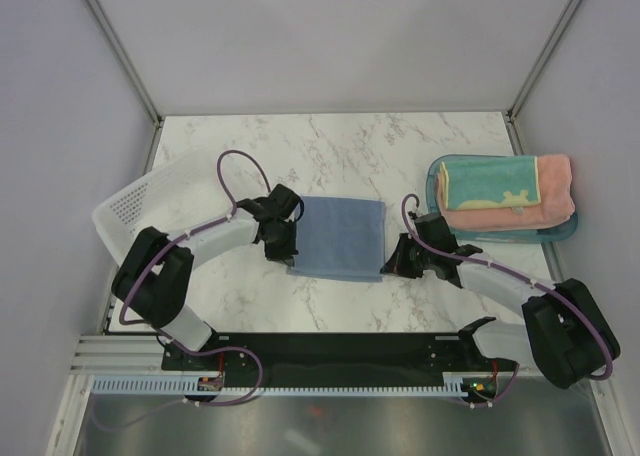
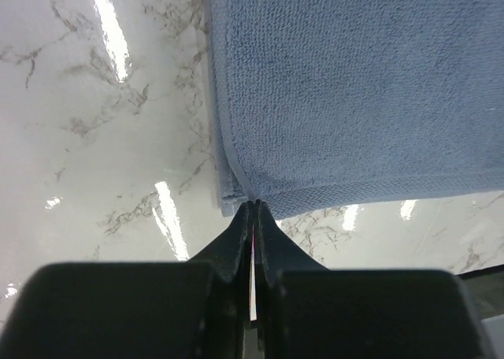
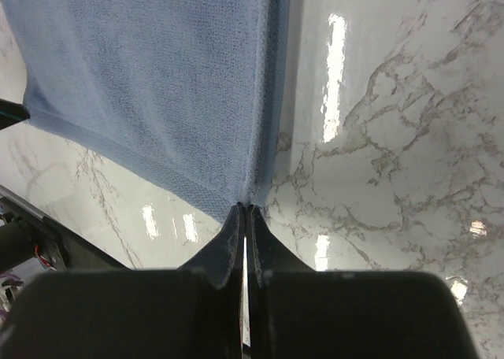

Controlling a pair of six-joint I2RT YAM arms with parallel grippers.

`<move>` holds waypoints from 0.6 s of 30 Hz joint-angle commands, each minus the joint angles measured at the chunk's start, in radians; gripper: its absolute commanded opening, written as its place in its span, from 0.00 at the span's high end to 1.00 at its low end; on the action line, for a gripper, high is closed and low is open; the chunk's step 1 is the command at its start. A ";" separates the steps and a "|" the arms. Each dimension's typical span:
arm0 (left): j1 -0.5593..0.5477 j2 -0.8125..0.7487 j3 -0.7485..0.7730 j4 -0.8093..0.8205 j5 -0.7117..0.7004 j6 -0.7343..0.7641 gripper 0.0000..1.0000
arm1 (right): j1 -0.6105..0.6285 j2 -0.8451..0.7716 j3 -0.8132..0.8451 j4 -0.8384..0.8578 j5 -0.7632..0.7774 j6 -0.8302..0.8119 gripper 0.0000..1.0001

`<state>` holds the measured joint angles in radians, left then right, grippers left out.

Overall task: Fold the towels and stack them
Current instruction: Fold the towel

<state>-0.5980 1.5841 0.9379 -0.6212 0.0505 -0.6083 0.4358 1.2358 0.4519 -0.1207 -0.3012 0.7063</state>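
Nearest me, the black mounting rail (image 1: 330,351) carries both arm bases along the table's near edge. Just beyond it, my left gripper (image 2: 254,207) has its fingers pressed together on the near left corner of the blue-grey towel (image 1: 338,236). My right gripper (image 3: 244,209) is pinched shut the same way on the near right corner. The towel lies flat as a rectangle on the white marble table (image 1: 400,146), stretched between the two grippers. Its left edge shows a doubled layer. Further back on the left, a white perforated basket (image 1: 150,201) sits at the table's edge. At the far right, a teal tray (image 1: 435,181) holds a folded salmon-pink towel (image 1: 555,191). A pale-yellow-and-teal towel (image 1: 485,183) lies folded on top of it.
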 commanded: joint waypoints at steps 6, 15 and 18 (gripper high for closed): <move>-0.008 -0.029 0.088 -0.077 -0.075 0.004 0.98 | -0.002 -0.038 0.060 -0.031 -0.013 -0.016 1.00; -0.008 -0.084 0.021 -0.108 -0.135 0.002 0.98 | -0.002 -0.096 0.007 -0.011 -0.096 0.050 1.00; -0.009 -0.056 -0.031 -0.054 -0.100 0.002 0.98 | 0.000 -0.090 -0.065 0.049 -0.101 0.073 1.00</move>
<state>-0.6025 1.5177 0.9562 -0.7006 -0.0429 -0.6079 0.4358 1.1500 0.4442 -0.1184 -0.3771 0.7422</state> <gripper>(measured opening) 0.027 0.010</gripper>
